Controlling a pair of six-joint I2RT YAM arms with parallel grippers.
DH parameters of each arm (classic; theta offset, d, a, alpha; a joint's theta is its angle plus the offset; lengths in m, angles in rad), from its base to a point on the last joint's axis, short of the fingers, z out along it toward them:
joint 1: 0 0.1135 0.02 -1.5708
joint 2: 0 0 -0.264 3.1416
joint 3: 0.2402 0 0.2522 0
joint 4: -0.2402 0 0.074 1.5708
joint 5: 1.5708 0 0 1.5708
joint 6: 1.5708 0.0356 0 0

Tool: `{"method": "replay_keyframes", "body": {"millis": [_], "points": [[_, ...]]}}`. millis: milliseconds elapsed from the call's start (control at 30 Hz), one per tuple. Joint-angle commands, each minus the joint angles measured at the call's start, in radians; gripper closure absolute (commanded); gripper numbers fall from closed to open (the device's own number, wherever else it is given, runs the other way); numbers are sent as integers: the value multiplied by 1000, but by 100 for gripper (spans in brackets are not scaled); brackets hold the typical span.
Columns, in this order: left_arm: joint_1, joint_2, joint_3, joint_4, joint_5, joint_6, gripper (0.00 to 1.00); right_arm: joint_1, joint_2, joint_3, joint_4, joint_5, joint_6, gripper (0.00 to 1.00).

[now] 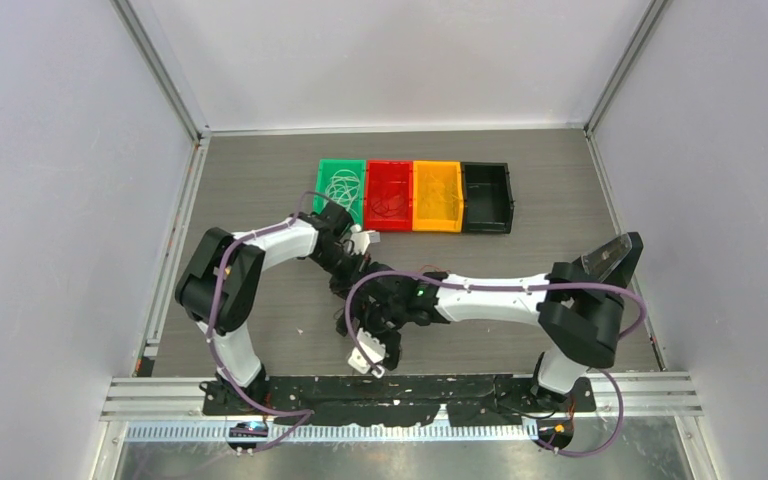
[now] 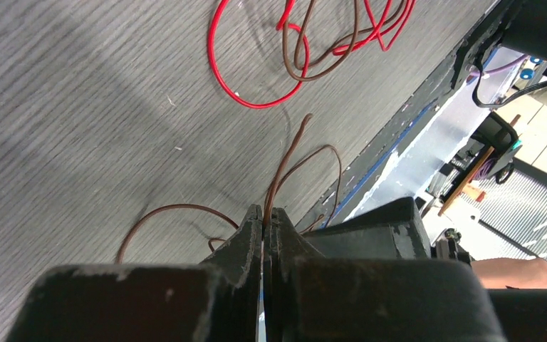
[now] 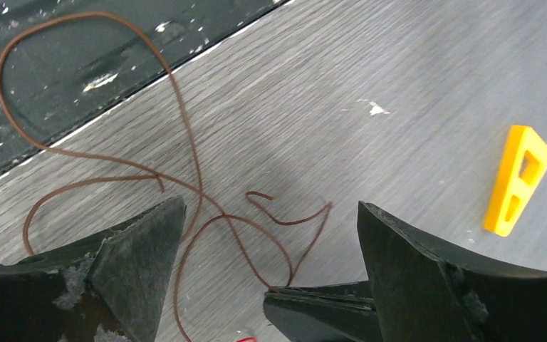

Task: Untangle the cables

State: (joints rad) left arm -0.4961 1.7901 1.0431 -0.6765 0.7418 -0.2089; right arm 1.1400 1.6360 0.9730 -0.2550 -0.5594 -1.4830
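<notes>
Brown first: pinching a brown cable (image 2: 285, 160) between the left fingers (image 2: 246, 246), clamped fully together, low over the grey tabletop (image 2: 78, 107). Trailing its loops across the tabletop on both sides. Tangling with red cable (image 2: 256, 106) farther out. Holding the right fingers (image 3: 139, 246) spread wide, gripping nothing, hovering over brown cable loops lying flat. Keeping whitish cables (image 1: 341, 187) inside the green bin (image 1: 326, 168), at the tabletop's far side.
</notes>
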Motion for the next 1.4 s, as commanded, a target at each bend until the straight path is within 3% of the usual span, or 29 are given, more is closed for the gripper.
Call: {"method": "replay_keyframes", "body": {"millis": [0,267,400,533,600,633,667,733,800,967,1067,1200,1267,1367], "points": [[-3,5,6,-16,17,13,100,6,43,75,-181,40,-73,5],[-3,37,42,-29,31,22,100,19,167,132,-202,181,-9,9],[-4,46,54,-26,34,16,100,20,233,208,-238,222,47,17],[-4,47,57,-29,34,24,100,20,287,282,-326,214,77,36],[-4,45,56,-31,33,26,100,20,305,294,-353,225,84,60],[-3,46,58,-30,36,26,100,20,309,296,-370,229,92,66],[-4,42,60,-31,38,27,100,20,318,304,-377,235,97,83],[-4,35,64,-30,35,29,100,20,319,311,-391,235,121,93],[-2,19,72,-31,25,31,97,19,300,317,-404,218,146,94],[10,-106,80,-23,-18,25,73,18,164,323,-420,143,241,94],[53,-229,69,30,-30,-12,63,9,67,289,-366,116,306,94],[140,-390,45,142,-15,-49,30,-32,-50,257,-337,91,412,94],[191,-476,23,201,-8,-57,5,-70,-98,252,-326,80,478,94],[282,-603,-17,288,14,-75,0,-157,-166,268,-320,46,557,94]]}}
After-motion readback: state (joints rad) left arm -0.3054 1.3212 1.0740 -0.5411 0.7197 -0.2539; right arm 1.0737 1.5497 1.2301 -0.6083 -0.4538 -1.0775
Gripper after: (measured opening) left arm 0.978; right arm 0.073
